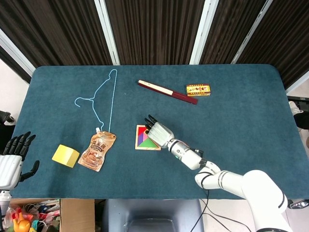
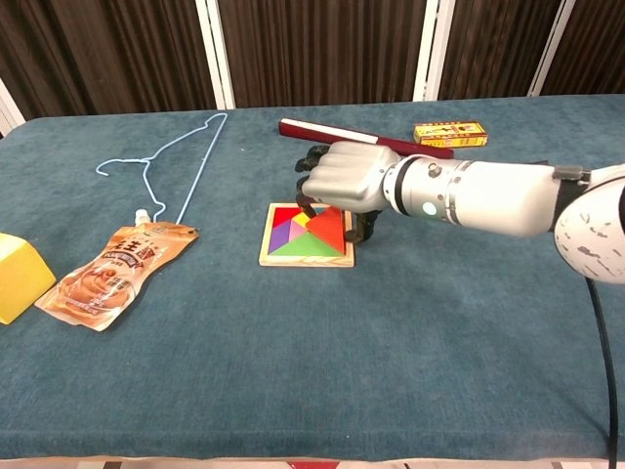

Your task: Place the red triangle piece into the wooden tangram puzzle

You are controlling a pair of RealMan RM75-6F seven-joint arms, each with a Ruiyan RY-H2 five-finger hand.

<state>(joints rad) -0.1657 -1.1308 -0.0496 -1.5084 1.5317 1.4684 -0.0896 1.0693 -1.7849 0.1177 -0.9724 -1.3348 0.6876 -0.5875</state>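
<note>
Right hand hangs over the upper right part of the wooden tangram puzzle, knuckles up, fingers curled downward. Its fingertips touch the red triangle piece, which sits at the puzzle's 3 o'clock side, nearly flat in the tray; whether it is fully seated, or whether the hand grips it or only presses on it, cannot be told. In the head view the same hand covers the puzzle's right half, and the red piece is hidden beneath it.

Left hand hovers over the table's edge at its 8 o'clock corner, fingers spread upward and holding nothing.

Other items on the blue cloth, taken from the puzzle:
- Orange pouch at 9 o'clock, lying flat.
- Yellow block beyond the pouch, at the table's left edge.
- Blue wire hanger at 10 o'clock, its long side ending just beside the pouch's cap.
- Dark red stick at 12 o'clock, lying aslant.
- Small yellow box at 1 o'clock, just beside the stick's right end.
</note>
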